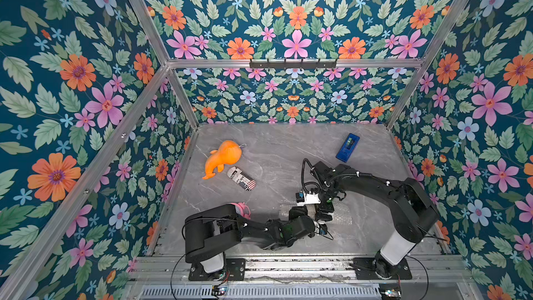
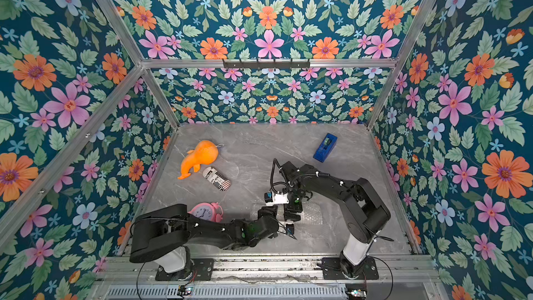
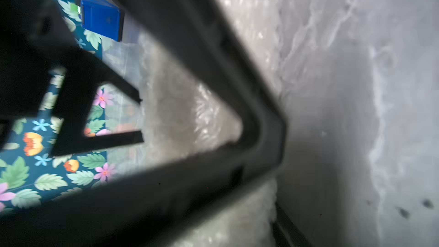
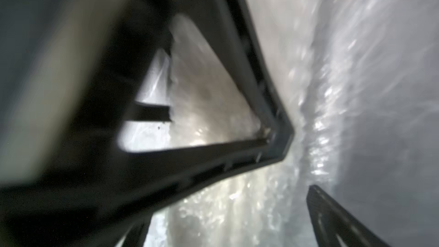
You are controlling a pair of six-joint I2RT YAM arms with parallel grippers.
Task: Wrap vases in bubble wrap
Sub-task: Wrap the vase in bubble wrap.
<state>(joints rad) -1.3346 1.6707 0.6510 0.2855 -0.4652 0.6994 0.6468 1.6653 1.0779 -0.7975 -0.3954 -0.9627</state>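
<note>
Flower-papered walls [image 1: 86,88], grey marble worktop [image 1: 274,145]. Lower centre in both top views: bubble wrap [image 1: 343,215] rolled around the vase, left hand [image 1: 299,212] and right hand [image 1: 324,214] side by side upon it. Right hand spread wide, gripping nothing; left hand a little over half open. Best to pinch only the sheet's edge, keep it taut and roll it snugly over without crushing bubbles. No vase visible, just a pale sliver of wrap between the hands. Wrist views blurred and largely blocked.

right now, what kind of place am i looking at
Likely a robot test booth, not a home: an aluminium frame holds floral wallpaper panels around a marble-look tabletop, with the left arm and right arm mounted at its front edge.
</note>
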